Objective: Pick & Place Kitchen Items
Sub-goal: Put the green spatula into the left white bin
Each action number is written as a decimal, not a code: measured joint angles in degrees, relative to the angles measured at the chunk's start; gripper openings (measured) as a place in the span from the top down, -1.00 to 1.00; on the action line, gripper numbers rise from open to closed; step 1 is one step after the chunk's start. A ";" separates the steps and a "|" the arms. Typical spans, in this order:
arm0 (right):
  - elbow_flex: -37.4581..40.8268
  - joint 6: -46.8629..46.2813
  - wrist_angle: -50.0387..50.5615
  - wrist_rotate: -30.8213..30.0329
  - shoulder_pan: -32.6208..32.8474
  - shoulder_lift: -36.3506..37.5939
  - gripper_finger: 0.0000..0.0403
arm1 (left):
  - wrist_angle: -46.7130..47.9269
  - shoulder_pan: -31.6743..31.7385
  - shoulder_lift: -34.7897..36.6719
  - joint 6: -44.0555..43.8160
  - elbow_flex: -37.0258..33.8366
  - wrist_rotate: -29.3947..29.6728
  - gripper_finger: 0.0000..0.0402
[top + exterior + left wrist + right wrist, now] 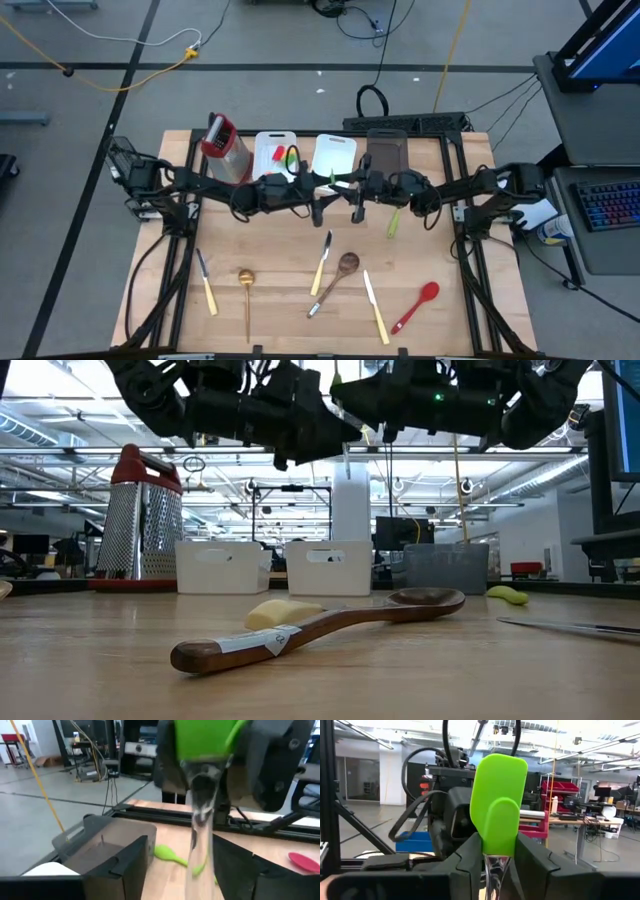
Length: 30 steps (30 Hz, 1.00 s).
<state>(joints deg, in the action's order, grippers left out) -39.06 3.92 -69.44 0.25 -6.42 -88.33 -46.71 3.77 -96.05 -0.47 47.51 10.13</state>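
Right wrist view: right fingers (497, 855) clamp green spatula (498, 805); left fingers (200, 870) wide.

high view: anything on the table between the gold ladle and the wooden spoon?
Yes: one cream-handled knife lies between the gold ladle and the wooden spoon, close beside the spoon. Otherwise bare wood.
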 joint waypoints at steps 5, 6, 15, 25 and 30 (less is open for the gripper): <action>0.02 1.23 1.95 -0.21 -0.02 0.00 0.57 | 1.40 0.02 0.02 0.00 0.37 0.02 0.29; -0.01 1.90 2.36 -0.21 -0.02 0.00 0.57 | 1.70 -0.06 0.02 0.00 0.35 0.02 0.37; 0.05 3.57 3.33 -0.11 0.01 0.01 0.34 | 5.27 -0.16 0.09 -0.58 0.35 0.54 0.95; 0.04 4.51 9.30 -5.69 0.07 0.06 0.08 | 10.26 0.61 0.07 -1.88 0.30 0.70 0.97; 0.04 3.83 14.94 -9.52 0.00 0.06 0.05 | 19.25 2.48 2.74 -3.13 0.30 4.05 0.98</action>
<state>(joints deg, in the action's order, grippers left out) -39.03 7.76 -54.51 -9.27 -6.41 -88.28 -27.47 6.25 -93.31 -3.60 47.81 14.18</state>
